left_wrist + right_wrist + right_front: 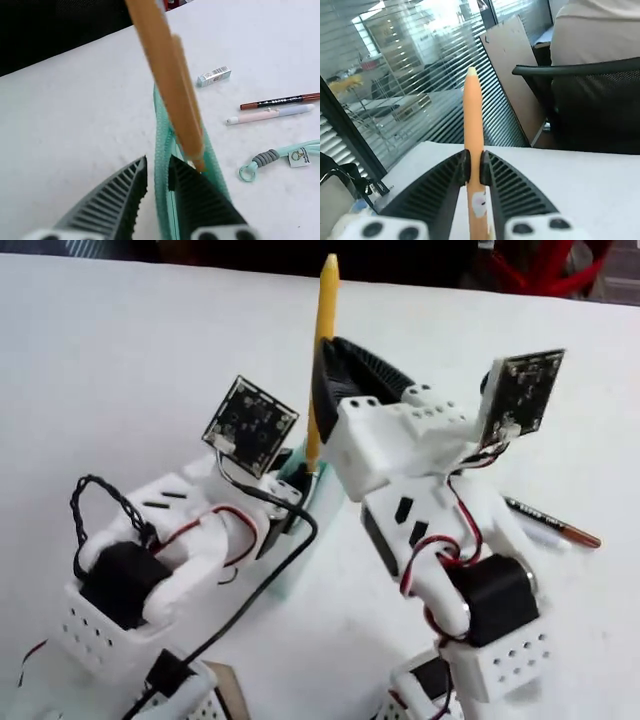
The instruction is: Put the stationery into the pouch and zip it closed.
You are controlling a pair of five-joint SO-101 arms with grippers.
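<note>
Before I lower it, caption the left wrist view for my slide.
Left gripper pinches the mint pouch at its edge, orange pen tip-up at the opening; other pens lie beyond.

We see a yellow-orange pen (474, 125), a mint-green pouch (163, 150), black ribbed fingers (116, 200) and a white desk (75, 110).

White table (75, 125) holds pouch (163, 150), pens (280, 102), box (213, 76), lanyard (272, 156).

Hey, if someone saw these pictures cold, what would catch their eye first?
The orange pen stands out first: steeply upright, pinched in the right claw, lower end at the open mouth of the mint pouch. The left claw grips that pouch's zipper edge. A brown pen and a pink pen lie loose on the table nearby.
</note>
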